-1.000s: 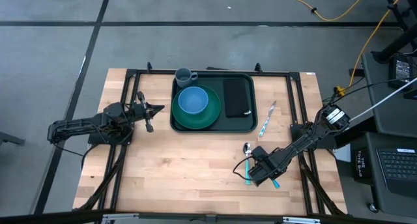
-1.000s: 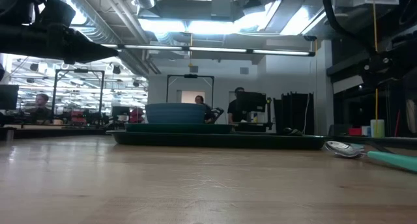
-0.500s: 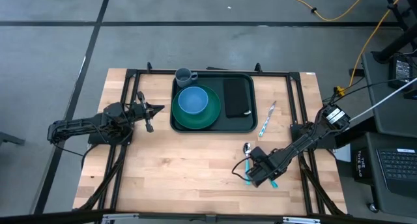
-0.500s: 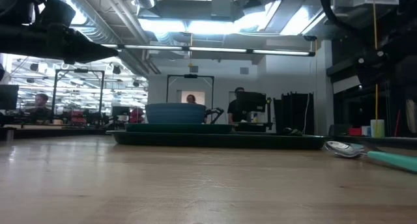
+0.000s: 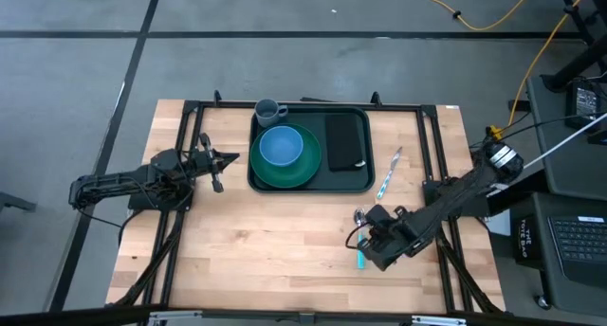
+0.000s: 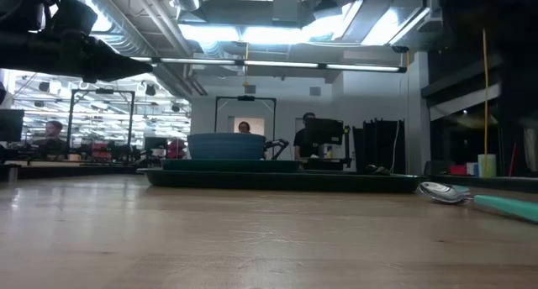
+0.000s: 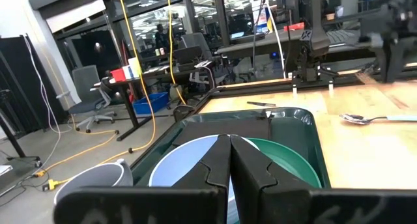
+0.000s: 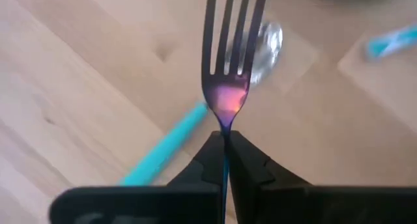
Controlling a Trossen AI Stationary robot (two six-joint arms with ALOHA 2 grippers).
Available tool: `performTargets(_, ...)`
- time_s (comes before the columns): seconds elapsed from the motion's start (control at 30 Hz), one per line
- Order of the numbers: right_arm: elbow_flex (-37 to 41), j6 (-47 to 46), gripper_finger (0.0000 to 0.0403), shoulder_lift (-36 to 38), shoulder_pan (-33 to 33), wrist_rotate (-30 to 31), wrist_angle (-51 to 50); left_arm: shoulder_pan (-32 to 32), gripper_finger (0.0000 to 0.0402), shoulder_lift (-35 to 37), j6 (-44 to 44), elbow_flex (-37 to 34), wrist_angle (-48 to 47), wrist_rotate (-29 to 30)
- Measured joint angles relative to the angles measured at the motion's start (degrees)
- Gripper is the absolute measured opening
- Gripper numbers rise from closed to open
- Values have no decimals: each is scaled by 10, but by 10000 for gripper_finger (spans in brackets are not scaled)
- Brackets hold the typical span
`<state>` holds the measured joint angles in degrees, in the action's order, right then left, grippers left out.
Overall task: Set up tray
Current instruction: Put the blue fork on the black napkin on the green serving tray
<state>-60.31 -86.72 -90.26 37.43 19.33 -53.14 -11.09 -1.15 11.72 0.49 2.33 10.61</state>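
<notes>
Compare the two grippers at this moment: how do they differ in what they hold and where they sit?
The right gripper is shut on a fork, above the bare wood near the spoon; the left gripper is shut on nothing. The right gripper sits on the near side of the tray; the left gripper waits beside the tray's left edge. Both have fingers closed together.

glossy metal fork point(image 8: 229, 51), pale matt wood table point(image 5: 266, 241), smooth dark plastic tray point(image 5: 349, 179), shiny metal spoon point(image 6: 443, 191).
</notes>
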Motion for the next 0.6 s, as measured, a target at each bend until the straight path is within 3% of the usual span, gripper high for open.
performTargets(0.37,0,81,11,95,0,155,-29,0,4,0,0,0,0,0)
performTargets(0.6,0,95,11,118,-5,176,-62,0,4,0,0,0,0,0)
